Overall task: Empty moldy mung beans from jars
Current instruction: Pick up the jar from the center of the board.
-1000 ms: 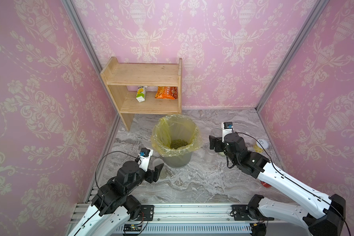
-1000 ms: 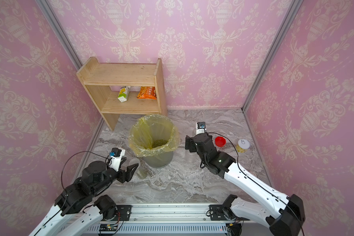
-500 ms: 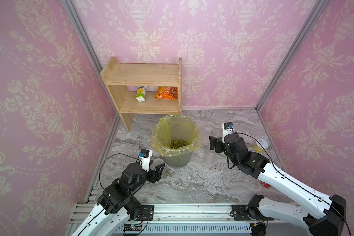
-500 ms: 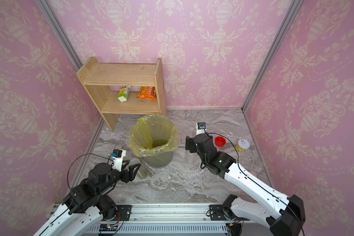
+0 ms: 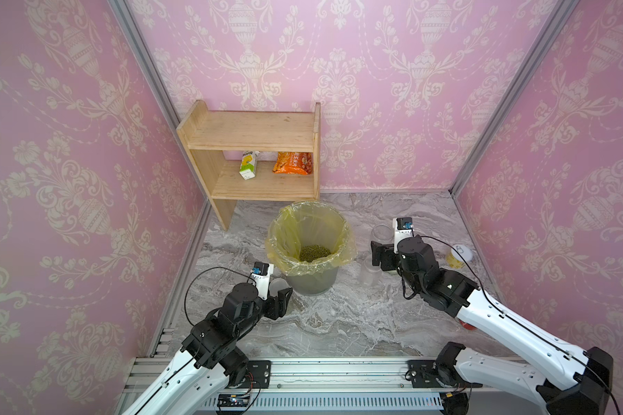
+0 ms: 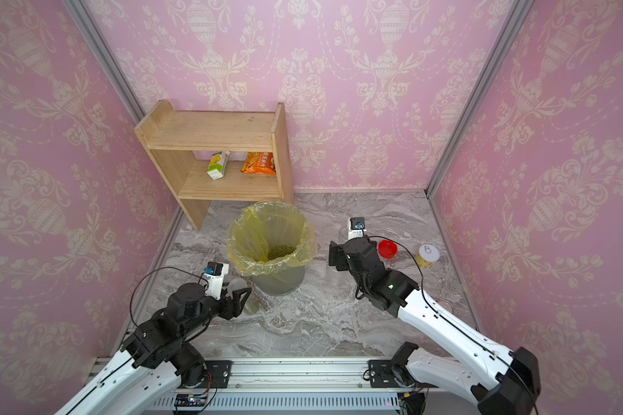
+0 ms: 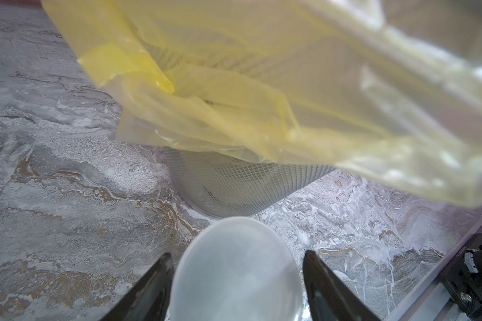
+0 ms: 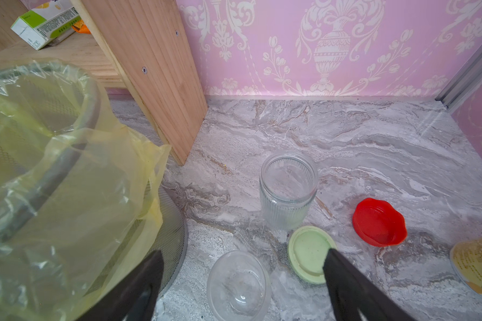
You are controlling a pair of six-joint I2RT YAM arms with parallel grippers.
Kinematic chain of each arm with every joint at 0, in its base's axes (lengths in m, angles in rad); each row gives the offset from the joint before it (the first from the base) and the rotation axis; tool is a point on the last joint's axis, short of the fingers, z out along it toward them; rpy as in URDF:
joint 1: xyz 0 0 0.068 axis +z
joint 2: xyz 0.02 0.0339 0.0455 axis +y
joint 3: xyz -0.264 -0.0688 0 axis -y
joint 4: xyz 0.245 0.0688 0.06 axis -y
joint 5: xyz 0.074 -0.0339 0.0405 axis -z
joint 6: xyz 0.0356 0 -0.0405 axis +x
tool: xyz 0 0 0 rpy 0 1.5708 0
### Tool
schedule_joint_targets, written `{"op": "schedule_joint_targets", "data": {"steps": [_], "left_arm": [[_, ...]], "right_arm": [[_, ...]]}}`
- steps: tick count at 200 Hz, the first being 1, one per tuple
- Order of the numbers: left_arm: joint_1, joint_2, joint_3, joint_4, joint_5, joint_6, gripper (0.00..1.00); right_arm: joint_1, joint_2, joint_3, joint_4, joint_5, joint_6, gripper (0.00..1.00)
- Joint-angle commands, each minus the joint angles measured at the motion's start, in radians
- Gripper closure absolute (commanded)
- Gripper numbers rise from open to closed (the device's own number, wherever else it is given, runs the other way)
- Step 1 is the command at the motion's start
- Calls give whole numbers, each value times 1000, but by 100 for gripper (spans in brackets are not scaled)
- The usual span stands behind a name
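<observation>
Cloudy plastic jar (image 7: 234,280) is seen upright, low in the middle of the left wrist view, just between the left gripper (image 7: 237,255) jaws; a squeeze cannot be told. The right gripper (image 8: 242,251) is spread wide, empty.

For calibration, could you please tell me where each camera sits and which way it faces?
Top views: high above the front rail, looking down at the bin, wooden shelf and marble table; left arm and right arm show.
Left wrist: on the left arm, facing the bin's mesh wall; left claw flanks a frosted round object.
Right wrist: on the right arm, facing the back wall over ribbed jar, smooth jar, green lid, red lid; open right claw shows.
Shared: every view shows the yellow-bagged bin.
</observation>
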Motion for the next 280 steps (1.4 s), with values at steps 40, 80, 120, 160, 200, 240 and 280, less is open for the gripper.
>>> {"op": "schedule_joint_targets", "data": {"steps": [40,80,120,160,200,240,280], "left_arm": [[5,-25,-24,5,-61,9,39],[4,-57,-39,8,-67,10,51],[4,-99,-37,2,-79,-16,61],[4,-124,38,-58,-106,-98,66],[4,-118,153,-148,-109,-143,67],[4,-50,357,-270,-97,-98,67],[5,-15,539,-338,-54,-66,67]], "right_arm": [[-11,-13,-5,-14,19,32,9],[-11,-10,-10,-18,21,45,9],[-12,-7,-9,-12,-21,38,9],[-11,-8,13,-1,-93,16,9],[-11,-1,20,62,-260,-4,8],[-11,2,49,62,-325,-16,7],[-11,-8,56,118,-444,-32,5]]}}
